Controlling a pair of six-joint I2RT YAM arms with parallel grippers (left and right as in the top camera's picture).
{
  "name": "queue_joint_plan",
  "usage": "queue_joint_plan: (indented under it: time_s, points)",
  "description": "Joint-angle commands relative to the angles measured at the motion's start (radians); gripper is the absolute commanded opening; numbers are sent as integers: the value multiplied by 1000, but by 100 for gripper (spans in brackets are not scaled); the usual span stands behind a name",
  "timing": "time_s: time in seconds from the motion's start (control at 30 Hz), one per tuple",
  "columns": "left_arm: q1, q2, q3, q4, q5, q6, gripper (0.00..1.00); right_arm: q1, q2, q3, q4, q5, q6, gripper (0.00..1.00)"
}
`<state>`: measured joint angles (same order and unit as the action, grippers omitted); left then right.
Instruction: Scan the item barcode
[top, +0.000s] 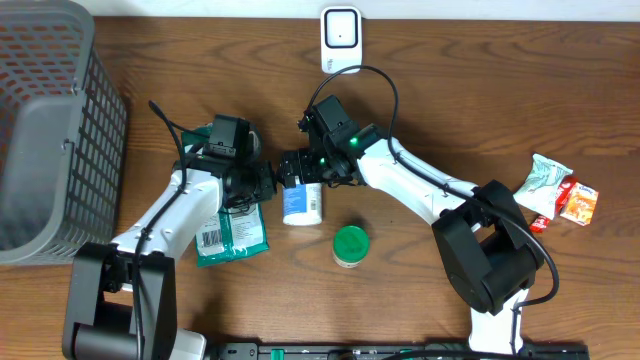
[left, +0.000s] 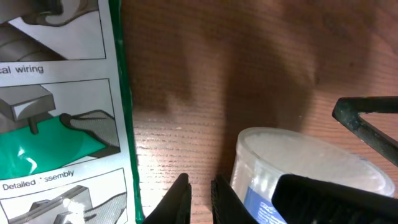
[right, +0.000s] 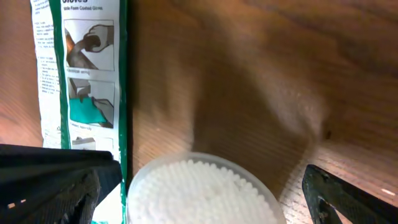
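Right wrist view: right gripper released, jaws at full spread, straddling the swab tub. There's a visible gap on one side; contact on the other can't be judged. The tub's end faces the lens, packed with white swab heads. Past it is bare table, with the glove pack flat along the left edge, instruction panels up. Left wrist view: left gripper clenched to a sliver, nothing between the tips, hovering low over wood in the strip between pack and tub, just beside the tub's blue label. Overhead, front to back: a jar with a green cap stands alone. The pack lies partly under the left arm, barcode panel showing. The tub looks to be lying on its side mid-table, blue label up, with both grippers meeting at its far end. Basket sits at the left edge, snack packets well off to the right. Scanner stands at the far edge, well apart from the tub.
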<state>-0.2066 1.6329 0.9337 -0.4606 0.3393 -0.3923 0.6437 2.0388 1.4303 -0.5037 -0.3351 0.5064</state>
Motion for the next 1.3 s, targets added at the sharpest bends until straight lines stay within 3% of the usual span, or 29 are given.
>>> queue_joint_plan:
  time_s: [0.0, 0.27, 0.3, 0.43, 0.5, 0.93, 1.07, 1.1, 1.17, 1.27]
  points:
    - [-2, 14, -3, 3, 8, 14, 13, 5, -2, 15, -1, 26, -25, 99]
    - [-2, 14, -24, 3, 8, 14, 14, 6, 19, 13, -19, 83, -25, 98]
    - [-2, 14, -24, 3, 8, 14, 14, 6, 19, 13, -19, 79, -25, 96]
    - [-2, 14, -25, 4, 8, 14, 17, 5, 18, 15, -7, 45, -25, 71]
    - [-2, 14, -25, 4, 8, 14, 24, -2, 18, 15, -10, 16, -25, 64]
    - [1, 13, -17, 21, 8, 17, 36, -80, 15, 15, -100, 15, -26, 59]
    - [0, 12, -7, 21, 8, 17, 36, -97, 13, 16, -105, 6, -25, 49]
    - [1, 11, -3, 21, 8, 18, 37, -103, 11, 16, -108, -8, -26, 53]
    - [1, 4, 3, 21, 8, 30, 39, -112, 9, 16, -119, -48, -26, 78]
    - [3, -13, 8, 17, 9, 36, 41, -129, 9, 16, -169, -110, -25, 90]
